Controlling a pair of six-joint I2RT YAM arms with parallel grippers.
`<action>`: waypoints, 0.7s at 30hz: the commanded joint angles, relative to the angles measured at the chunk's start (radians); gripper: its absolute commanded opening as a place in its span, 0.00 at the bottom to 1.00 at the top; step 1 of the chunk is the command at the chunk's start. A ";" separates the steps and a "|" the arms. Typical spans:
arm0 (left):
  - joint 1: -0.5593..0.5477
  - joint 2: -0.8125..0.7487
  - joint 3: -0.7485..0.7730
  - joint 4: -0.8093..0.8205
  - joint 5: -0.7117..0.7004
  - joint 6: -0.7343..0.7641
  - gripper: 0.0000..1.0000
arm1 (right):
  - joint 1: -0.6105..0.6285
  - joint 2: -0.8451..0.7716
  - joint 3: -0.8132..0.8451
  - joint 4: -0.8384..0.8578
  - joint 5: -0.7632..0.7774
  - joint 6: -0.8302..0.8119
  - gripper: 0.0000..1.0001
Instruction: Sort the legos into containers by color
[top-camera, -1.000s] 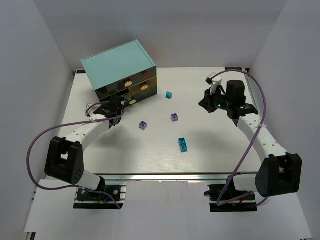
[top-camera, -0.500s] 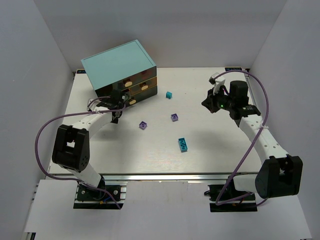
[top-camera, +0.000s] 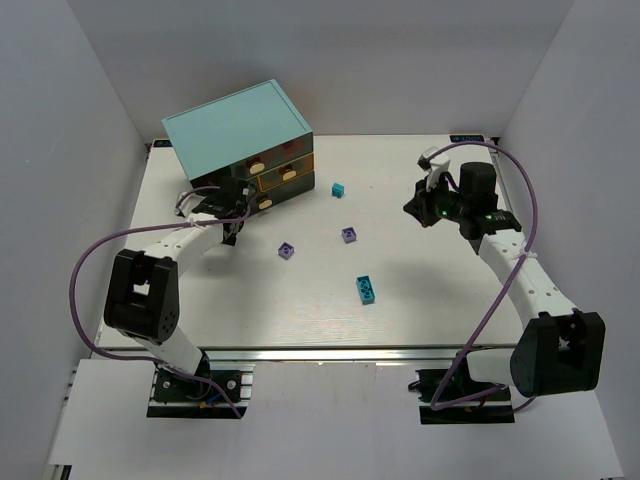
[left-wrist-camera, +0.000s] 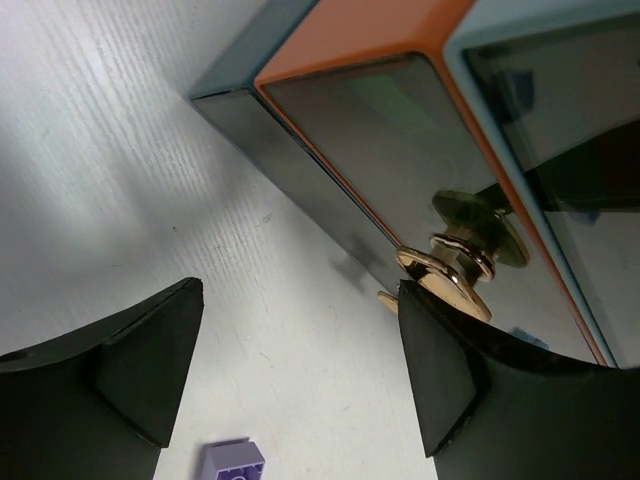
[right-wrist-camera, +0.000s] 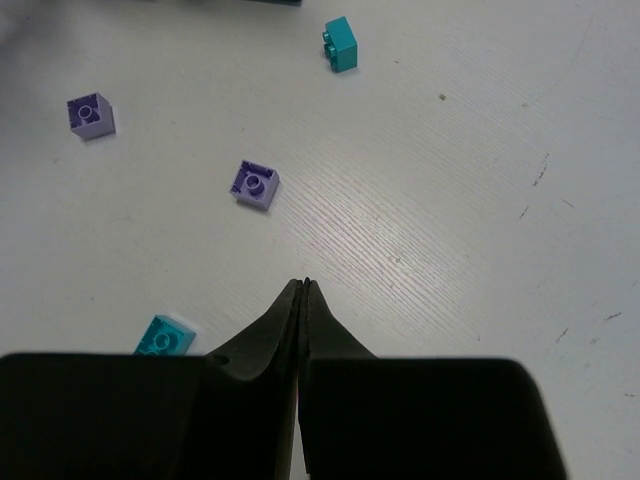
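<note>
Since these legos are small, rigid, glossy plastic bricks, I'd judge them near weightless and apt to skid or squirt out of a pinch. The flat opposite sides look the place to take hold, not the studded top. The right hand (right-wrist-camera: 303, 300) hangs over the surface (right-wrist-camera: 480, 150) with its fingers pressed together and nothing between them. A purple brick (right-wrist-camera: 254, 184) lies just ahead and a little left of its tips, a second purple brick (right-wrist-camera: 90, 114) farther off the same way, a small cyan brick (right-wrist-camera: 340, 44) farthest ahead, and a longer cyan brick (right-wrist-camera: 165, 337) close by its left side. All four sit well apart, with room for fingers on every side. The left hand (left-wrist-camera: 298, 350) is spread wide and empty, nosed up to the cabinet (top-camera: 240, 130), with the pale knob (left-wrist-camera: 445, 280) of a smoky drawer (left-wrist-camera: 380, 120) just off its right finger. That knob looks small and slick, and the cabinet may slide if tugged. The farther purple piece (left-wrist-camera: 232, 462) peeks out under this hand, between the fingers. The surface is pale, finely grained and lightly scuffed, boxed in by plain white walls (top-camera: 330, 60).
</note>
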 joint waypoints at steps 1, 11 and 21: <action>0.005 -0.029 0.013 0.056 -0.001 0.029 0.89 | -0.009 -0.031 -0.013 -0.004 -0.048 -0.039 0.00; -0.004 -0.161 -0.105 0.143 0.200 0.170 0.40 | 0.000 0.021 0.013 -0.091 -0.300 -0.159 0.71; -0.015 -0.435 -0.298 0.216 0.581 0.573 0.58 | 0.192 0.325 0.263 -0.096 -0.298 0.035 0.66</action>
